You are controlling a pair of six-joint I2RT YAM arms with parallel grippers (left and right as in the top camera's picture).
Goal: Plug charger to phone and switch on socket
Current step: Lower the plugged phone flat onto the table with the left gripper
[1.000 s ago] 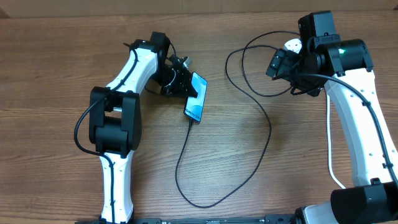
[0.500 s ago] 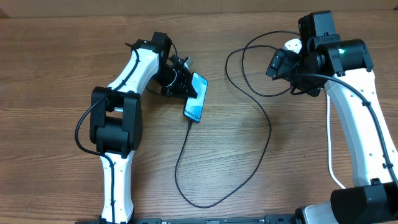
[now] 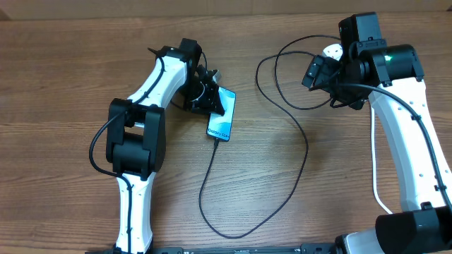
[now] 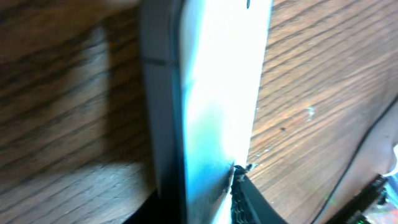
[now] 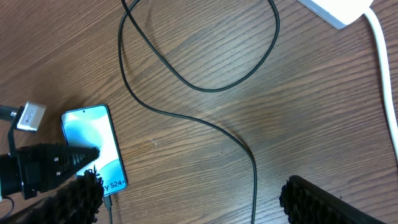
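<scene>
The phone (image 3: 221, 116) has a lit blue-teal screen and lies at mid-left of the table. My left gripper (image 3: 210, 101) is easing open at its far end. In the left wrist view the phone (image 4: 217, 93) fills the frame edge-on between the fingers (image 4: 199, 199). The black charger cable (image 3: 305, 152) meets the phone's near end (image 3: 214, 140), loops down, then runs back up toward the socket (image 3: 331, 51), which my right arm mostly hides. My right gripper (image 3: 315, 70) hovers open and empty; its view shows the phone (image 5: 93, 146), the cable (image 5: 205, 121) and a corner of the socket (image 5: 339, 9).
The power strip's thick white cord (image 3: 373, 169) runs down the right side by the right arm's base; it also shows in the right wrist view (image 5: 385, 81). The cable's big loop (image 3: 229, 231) lies near the table's front edge.
My left gripper has shifted slightly toward the front with the phone, which has turned a little. The right arm has not moved.
</scene>
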